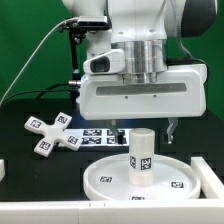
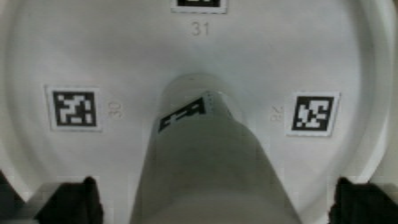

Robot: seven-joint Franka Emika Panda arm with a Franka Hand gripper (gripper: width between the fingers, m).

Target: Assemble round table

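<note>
At the exterior view's left centre, the cross-shaped base [image 1: 52, 132] lies on the black counter [image 1: 15, 140], clear of the hand [image 1: 145, 137]. Lower centre, the leg [image 1: 142, 158] stands upright on the disc [image 1: 105, 172], beneath the wide-spread hand. Wrist view: the leg [image 2: 214, 165] sits between the fingertips [image 2: 75, 200], untouched.

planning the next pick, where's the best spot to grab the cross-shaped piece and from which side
Probably one arm of the cross piece, pinched across its narrow width, coming straight down from above. It rests tilted on the table, its face leaning up toward the exterior camera. Each arm is a slim bar with bare table on both flanks.
</note>
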